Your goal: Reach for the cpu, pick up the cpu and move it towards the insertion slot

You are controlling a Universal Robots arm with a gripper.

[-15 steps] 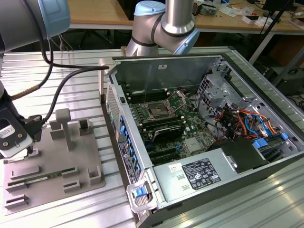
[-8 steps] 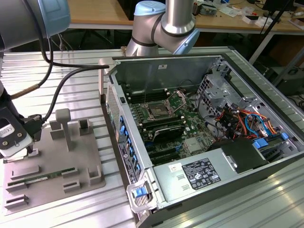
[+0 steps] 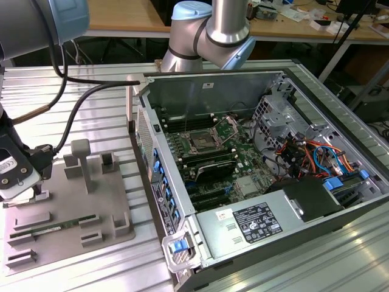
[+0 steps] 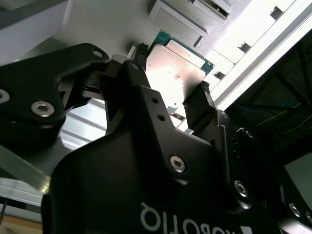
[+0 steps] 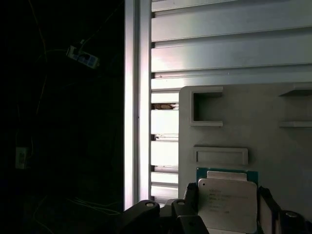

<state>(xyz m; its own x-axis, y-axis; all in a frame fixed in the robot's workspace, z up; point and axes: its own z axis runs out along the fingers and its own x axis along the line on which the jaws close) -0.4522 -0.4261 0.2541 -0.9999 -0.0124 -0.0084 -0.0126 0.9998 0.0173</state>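
Clamps the pincer (image 4: 170,78) (image 5: 226,200) on two opposite edges of the chip (image 4: 175,66) (image 5: 226,209), its silvery face bare between the black fingers (image 4: 201,100) in both wrist views. Keeps the chip at the grey tray (image 5: 278,146) (image 3: 103,219), just beside a raised rectangular rim (image 5: 221,155); cannot tell whether lifted clear or resting. Places the pincer (image 3: 18,182) over the tray's edge at the exterior view's left, on the ribbed metal table (image 3: 91,103). Leaves the socket (image 3: 202,143), metal-framed, well apart toward the exterior view's right, on the green board (image 3: 243,164) inside the open computer case (image 3: 243,82).
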